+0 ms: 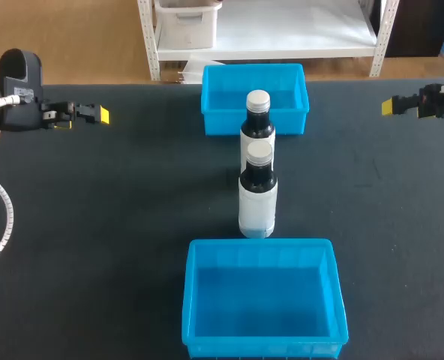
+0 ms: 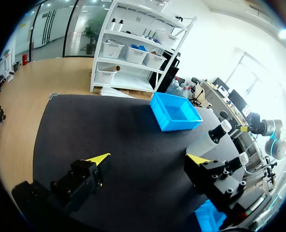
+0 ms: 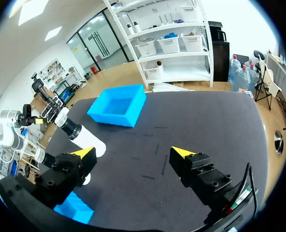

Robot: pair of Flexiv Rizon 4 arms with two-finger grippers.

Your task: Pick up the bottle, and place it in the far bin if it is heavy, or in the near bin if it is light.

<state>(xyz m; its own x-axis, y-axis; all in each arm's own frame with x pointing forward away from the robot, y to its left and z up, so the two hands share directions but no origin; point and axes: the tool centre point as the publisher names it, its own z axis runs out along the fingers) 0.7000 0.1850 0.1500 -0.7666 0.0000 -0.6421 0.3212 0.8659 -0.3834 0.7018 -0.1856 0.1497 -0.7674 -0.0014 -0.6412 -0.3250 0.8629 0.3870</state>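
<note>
Two dark bottles with white labels and pale caps stand upright in a line at the table's middle. The far bottle (image 1: 258,120) is right in front of the far blue bin (image 1: 223,96); the near bottle (image 1: 258,193) stands just behind the near blue bin (image 1: 263,300). Both bins hold nothing. My left gripper (image 1: 96,114) hovers open at the far left, well away from the bottles. At the far right, my right gripper (image 1: 391,106) is open too. Past the left gripper (image 2: 148,158) I see a bottle (image 2: 209,138); past the right gripper (image 3: 133,152), a bottle (image 3: 81,136).
The black tabletop (image 1: 117,225) lies bare on both sides of the bottle line. In the wrist views the far bin (image 2: 174,112) (image 3: 116,106) sits well ahead of each gripper, and a corner of the near bin (image 3: 74,208) shows beside the right fingers.
</note>
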